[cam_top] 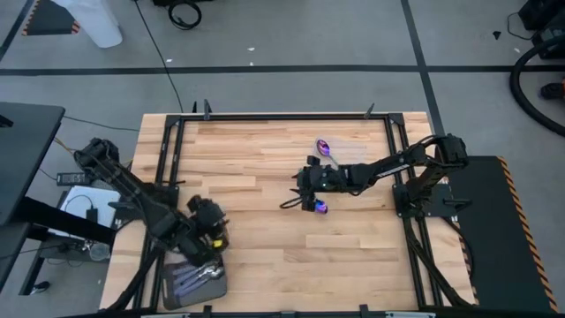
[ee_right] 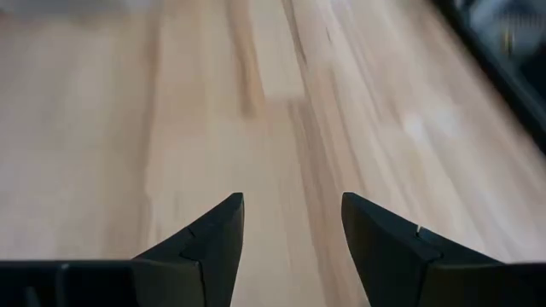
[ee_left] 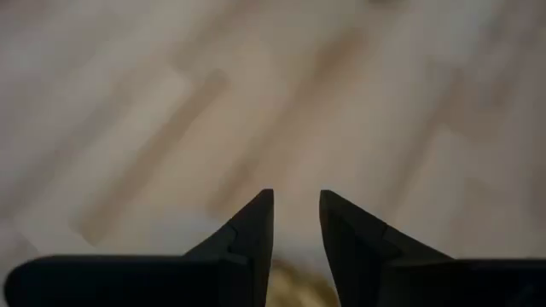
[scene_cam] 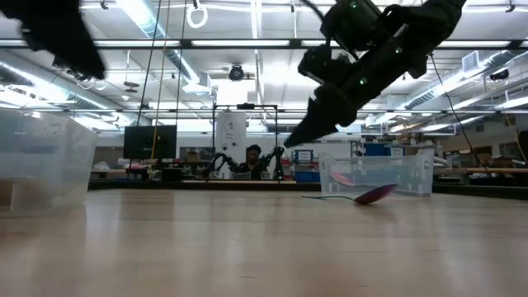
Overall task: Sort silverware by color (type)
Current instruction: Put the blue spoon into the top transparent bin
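Observation:
Two iridescent purple-blue spoons are in view: one point(cam_top: 323, 147) in a clear container toward the far side, the other point(cam_top: 320, 208) on the wooden table close under my right arm's wrist. The low view shows one such spoon point(scene_cam: 370, 195) flat on the table. My right gripper point(cam_top: 290, 200) point(ee_right: 293, 196) hangs open above bare wood left of the nearer spoon, slanting down, its fingers point(scene_cam: 290, 140) clear of the table. My left gripper point(cam_top: 212, 246) point(ee_left: 296, 194) is open at the near left, just beyond a grey tray point(cam_top: 173, 291) holding silver utensils point(cam_top: 196, 277). A blurred golden patch point(ee_left: 294, 290) shows far back between its fingers.
A clear container point(scene_cam: 417, 173) stands behind the spoon in the low view, another point(scene_cam: 41, 157) at the left. A black frame point(cam_top: 282, 116) runs round the table's edges. Bare wood lies between the two arms.

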`<state>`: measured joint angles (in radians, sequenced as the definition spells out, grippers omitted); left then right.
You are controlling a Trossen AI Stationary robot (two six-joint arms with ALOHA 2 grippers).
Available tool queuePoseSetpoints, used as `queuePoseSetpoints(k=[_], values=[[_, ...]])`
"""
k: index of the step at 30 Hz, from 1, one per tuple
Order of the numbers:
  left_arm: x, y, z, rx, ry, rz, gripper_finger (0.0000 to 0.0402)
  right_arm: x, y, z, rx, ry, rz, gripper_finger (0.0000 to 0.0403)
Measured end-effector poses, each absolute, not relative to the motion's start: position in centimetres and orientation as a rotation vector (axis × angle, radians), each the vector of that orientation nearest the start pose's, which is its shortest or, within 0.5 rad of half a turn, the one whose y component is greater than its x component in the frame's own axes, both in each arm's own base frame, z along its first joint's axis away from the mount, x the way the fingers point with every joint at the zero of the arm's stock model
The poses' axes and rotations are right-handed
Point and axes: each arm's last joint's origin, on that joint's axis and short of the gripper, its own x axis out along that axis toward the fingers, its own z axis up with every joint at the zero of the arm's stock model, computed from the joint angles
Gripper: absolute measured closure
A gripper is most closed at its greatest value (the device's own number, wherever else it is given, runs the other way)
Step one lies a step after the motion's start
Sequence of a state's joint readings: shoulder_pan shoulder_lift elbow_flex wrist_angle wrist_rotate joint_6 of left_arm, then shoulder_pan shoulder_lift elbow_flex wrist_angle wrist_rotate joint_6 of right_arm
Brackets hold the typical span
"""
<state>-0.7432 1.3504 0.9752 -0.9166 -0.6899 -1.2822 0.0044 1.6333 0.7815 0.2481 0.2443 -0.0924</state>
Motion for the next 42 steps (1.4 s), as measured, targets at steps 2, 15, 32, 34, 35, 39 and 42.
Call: queuePoseSetpoints(k=[2,15,32,34,35,39,42], values=[[19.3,-13.7,24.2,-0.259,0.741,0.569,0.0296,32.0,-0.7,16.6,-0.126,0.679,-0.249,0.0195],[23.5,-10.7,25.7,0.172,0.593,0.579,0.0298,30.2,-0.3,15.0,0.124,0.885,-0.425,0.0195],[21.6,-7.8,31.0,0.353,0.537,0.315,0.0347,29.5,1.0,15.3,0.249,0.99,-0.524,0.0217],[22.1,-7.3,31.1,0.358,0.541,0.262,0.0351,29.5,1.3,15.3,0.256,0.981,-0.531,0.0218],[22.3,-7.0,31.2,0.358,0.541,0.237,0.0353,29.5,1.5,15.3,0.257,0.976,-0.54,0.0218],[23.3,-6.2,31.2,0.344,0.49,0.121,0.0359,29.4,2.0,15.3,0.242,0.95,-0.585,0.0218],[23.8,-5.4,29.3,0.348,0.434,0.046,0.0363,29.5,2.1,14.8,0.246,0.934,-0.586,0.0218]])
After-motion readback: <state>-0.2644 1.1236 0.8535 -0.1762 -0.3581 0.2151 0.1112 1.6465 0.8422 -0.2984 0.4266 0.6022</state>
